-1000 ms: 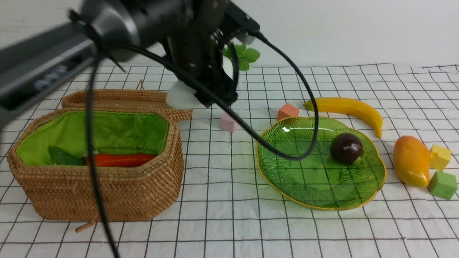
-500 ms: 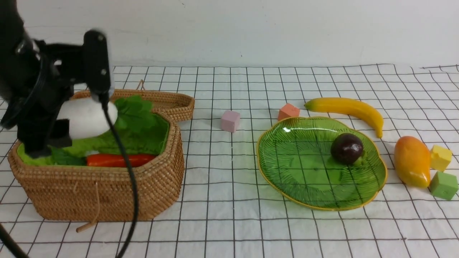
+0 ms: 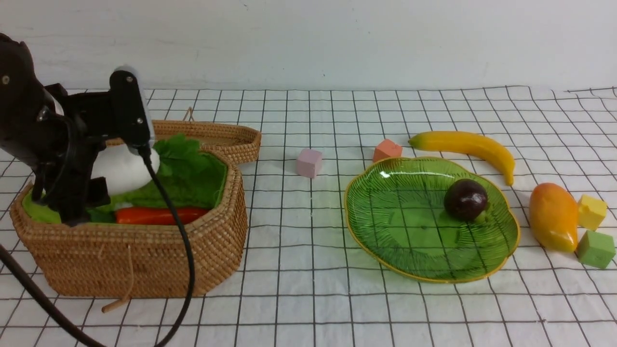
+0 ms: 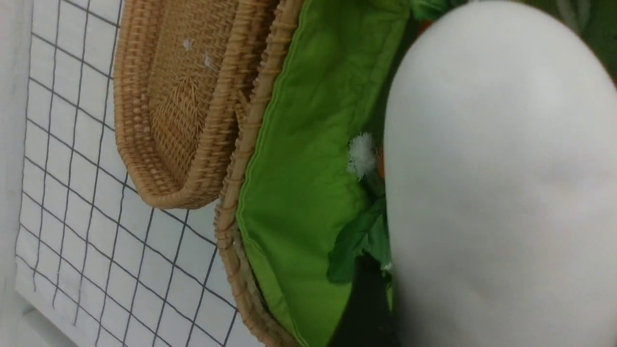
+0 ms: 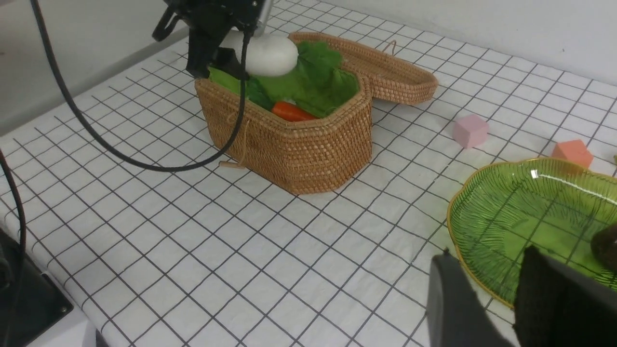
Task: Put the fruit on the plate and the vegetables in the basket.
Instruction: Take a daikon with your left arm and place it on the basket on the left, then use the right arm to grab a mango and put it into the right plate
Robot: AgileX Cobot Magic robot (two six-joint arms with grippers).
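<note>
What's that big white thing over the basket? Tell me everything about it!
A toy white radish, smooth and plump, with ruffled green leaves at one end. The left gripper is letting go of it, lying sideways, just above the open basket and the orange-red carrot inside. Whether its leaves touch the lining is unclear.

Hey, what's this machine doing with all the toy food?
It is sorting toy food. Its left claw is letting go of a white radish over the open basket, where an orange-red carrot already lies. One mangosteen sits on the green plate; the banana and mango lie on the cloth beside it. The right claw hangs open near the plate, holding nothing.
</note>
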